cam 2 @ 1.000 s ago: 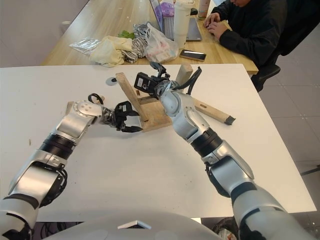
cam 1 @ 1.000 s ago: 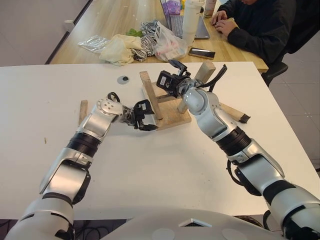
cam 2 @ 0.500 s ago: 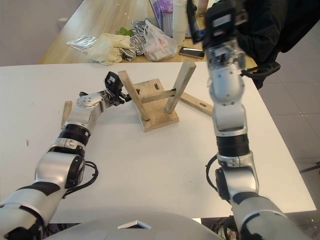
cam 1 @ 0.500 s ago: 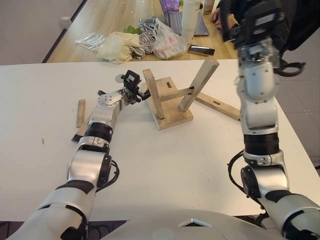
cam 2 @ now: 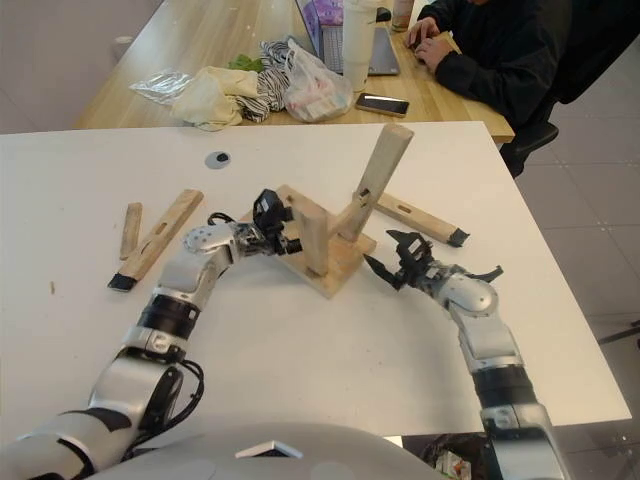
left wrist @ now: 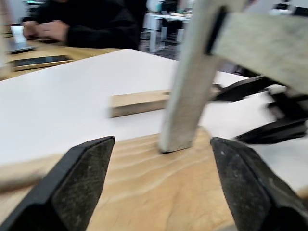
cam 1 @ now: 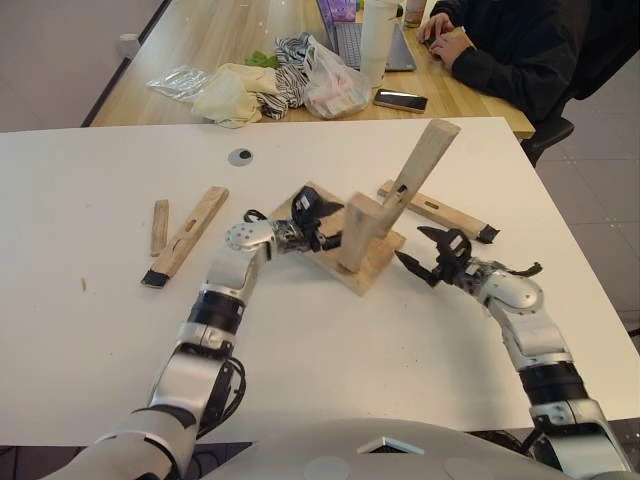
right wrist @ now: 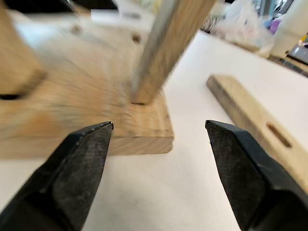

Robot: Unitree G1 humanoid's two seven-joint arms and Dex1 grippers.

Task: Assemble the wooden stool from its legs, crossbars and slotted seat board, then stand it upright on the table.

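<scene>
left gripper (cam 1: 325, 232) jaws wide over seat board (cam 1: 375, 268) | right gripper (cam 1: 408, 243) jaws wide, empty

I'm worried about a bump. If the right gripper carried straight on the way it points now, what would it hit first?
Most likely the seat board's near edge, just below the leg standing in it; the open right gripper faces that corner. Depth is hard to judge.
</scene>
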